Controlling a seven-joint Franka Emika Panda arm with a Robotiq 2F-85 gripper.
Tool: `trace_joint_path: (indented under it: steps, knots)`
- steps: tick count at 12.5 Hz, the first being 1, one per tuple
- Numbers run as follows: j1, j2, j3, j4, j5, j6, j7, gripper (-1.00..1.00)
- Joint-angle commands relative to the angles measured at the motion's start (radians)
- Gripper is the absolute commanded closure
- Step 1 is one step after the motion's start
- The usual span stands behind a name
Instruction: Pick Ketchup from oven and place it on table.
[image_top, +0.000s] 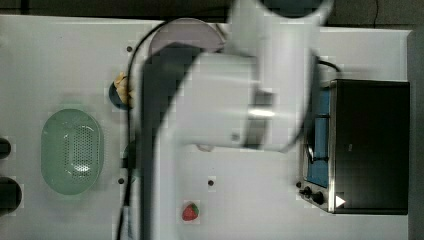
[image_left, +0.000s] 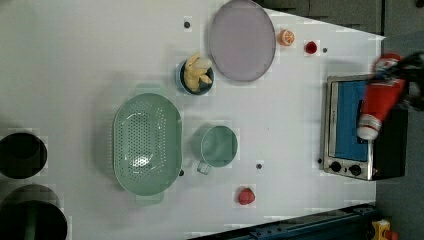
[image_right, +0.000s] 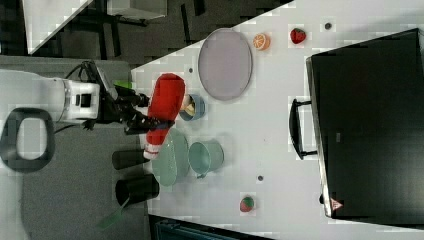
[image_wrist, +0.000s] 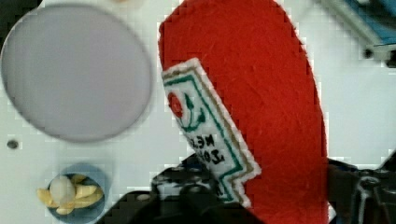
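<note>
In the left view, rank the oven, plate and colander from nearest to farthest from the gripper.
1. Oven, beside the gripper, at the left view's right edge.
2. Plate, top middle.
3. Colander, left of middle.

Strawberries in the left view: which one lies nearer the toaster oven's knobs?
The strawberry below the green mug, near the left view's bottom edge. The other strawberry sits at the top, beside the orange slice, past the oven's far end.

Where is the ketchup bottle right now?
The ketchup is up in the air, held by the gripper. In the right view it hangs over the blue bowl and the green colander, far from the oven.
</note>
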Motion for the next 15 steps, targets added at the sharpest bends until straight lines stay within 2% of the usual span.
trace_joint_path:
  steps: [1,4,10,14,15]
  knots:
    - [0.004,-0.008,-0.007,-0.116,0.022,0.105,0.028,-0.27]
    - [0.005,-0.008,-0.006,-0.294,0.022,0.263,0.028,-0.27]
    - [0.004,0.013,-0.007,-0.566,0.022,0.599,0.028,-0.27]
    - [0.004,0.066,-0.006,-0.658,0.022,0.777,0.028,-0.27]
    - [0.004,0.085,-0.006,-0.664,0.023,0.807,0.028,-0.34]
